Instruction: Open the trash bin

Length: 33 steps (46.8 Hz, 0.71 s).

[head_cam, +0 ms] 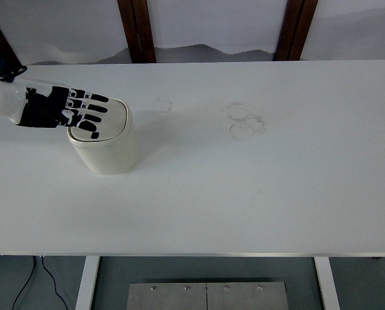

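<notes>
At the upper left of the frame, the robot's left hand [63, 110] reaches in from the left edge, fingers spread flat and holding nothing, laid over the lid [108, 116] of a cream trash bin [108, 148]. The bin stands upright on the white tabletop [244, 194] in the frame's left third, its lid shut. The fingertips [92, 126] cover the lid's left part, just short of the small dark push button; whether they actually touch the lid cannot be told from here. The step in hand looks to be the reach for the press: the hand not quite placed, the lid not yet sprung. The next move likely calls for a firm downward push on the catch, then a lift clear so the lid can rise. Faint ring marks [246, 121] stain the tabletop toward the centre. The right arm is nowhere in view.
</notes>
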### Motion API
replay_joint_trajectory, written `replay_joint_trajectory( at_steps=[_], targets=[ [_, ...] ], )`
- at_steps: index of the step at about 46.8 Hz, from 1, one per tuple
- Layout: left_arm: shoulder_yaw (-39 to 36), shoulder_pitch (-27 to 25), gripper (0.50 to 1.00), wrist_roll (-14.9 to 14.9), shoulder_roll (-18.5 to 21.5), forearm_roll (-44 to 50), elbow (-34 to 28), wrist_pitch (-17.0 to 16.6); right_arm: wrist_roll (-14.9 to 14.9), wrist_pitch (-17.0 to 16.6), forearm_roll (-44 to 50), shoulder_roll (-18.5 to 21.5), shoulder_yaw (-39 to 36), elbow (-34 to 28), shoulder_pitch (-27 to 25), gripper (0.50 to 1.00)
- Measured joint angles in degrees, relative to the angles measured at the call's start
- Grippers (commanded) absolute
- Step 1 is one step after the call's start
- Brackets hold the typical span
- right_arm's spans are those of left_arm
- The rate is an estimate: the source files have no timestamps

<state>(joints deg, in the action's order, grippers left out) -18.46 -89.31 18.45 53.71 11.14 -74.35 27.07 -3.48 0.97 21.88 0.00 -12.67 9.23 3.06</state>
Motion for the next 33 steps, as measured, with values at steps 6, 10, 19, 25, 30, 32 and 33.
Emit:
replay_joint_trajectory(
  at_steps=[6, 10, 19, 25, 30, 32, 33],
  targets=[
    [0.0, 0.54, 1.0, -0.08, 0.0, -0.05, 0.2, 0.0, -0.01, 0.0, 0.0, 0.0, 0.01, 0.0, -0.01, 0.995],
    [0.0, 0.7, 1.0, -0.15, 0.0, -0.07, 0.26, -0.08, -0.02, 0.0, 0.0, 0.0, 0.02, 0.0, -0.01, 0.995],
    [0.07, 0.71, 1.0, -0.17, -0.05, -0.07, 0.26, -0.07, -0.01, 0.0, -0.04, 0.0, -0.06, 0.0, -0.02, 0.995],
    [0.1, 0.85, 1.0, -0.21, -0.08, -0.06, 0.26, -0.07, 0.0, 0.0, -0.02, 0.0, -0.07, 0.0, -0.03, 0.995],
    [0.1, 1.33, 1.0, -0.3, -0.04, -0.06, 0.31, -0.08, -0.01, 0.0, -0.01, 0.0, -0.04, 0.0, -0.06, 0.995],
    [0.1, 1.39, 1.0, -0.55, -0.02, -0.06, 0.33, -0.08, -0.01, 0.0, -0.02, 0.0, -0.04, 0.0, -0.07, 0.995],
    [0.1, 1.45, 1.0, -0.64, -0.01, -0.06, 0.33, -0.08, -0.01, 0.0, -0.02, 0.0, -0.04, 0.0, -0.07, 0.995]
  ],
)
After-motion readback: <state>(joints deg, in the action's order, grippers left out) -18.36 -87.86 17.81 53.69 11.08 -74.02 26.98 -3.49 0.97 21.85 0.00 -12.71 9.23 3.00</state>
